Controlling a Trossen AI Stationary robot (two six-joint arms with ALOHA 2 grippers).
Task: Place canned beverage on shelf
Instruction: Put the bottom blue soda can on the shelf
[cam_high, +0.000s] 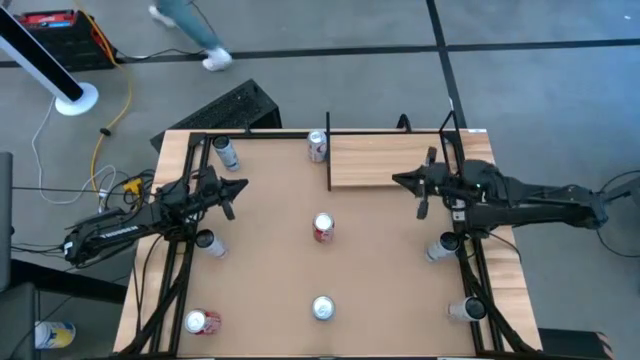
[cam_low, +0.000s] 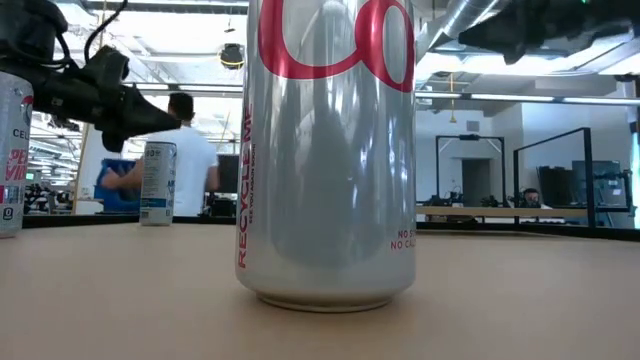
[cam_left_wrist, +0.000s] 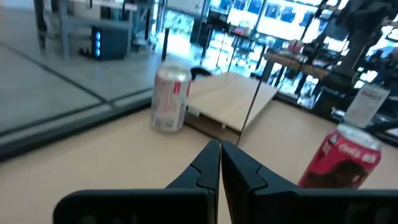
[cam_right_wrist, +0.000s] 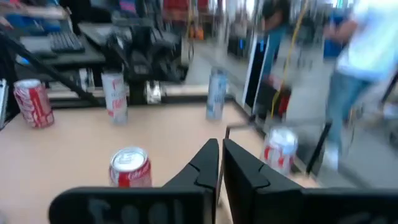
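High view: shelf (cam_high: 385, 160) and cans on tan table (cam_high: 270, 260), both arms moving.
Shelf: one pale plank board, black posts, at the table's far edge right of centre. Cans: eight counted — one just left of the shelf (cam_high: 317, 147), one red at centre (cam_high: 323, 228), one silver near front (cam_high: 322, 308), five along the side rails. Left gripper (cam_high: 240, 187) and right gripper (cam_high: 398, 180): each clenched with fingers together, grasping nothing, above the table.
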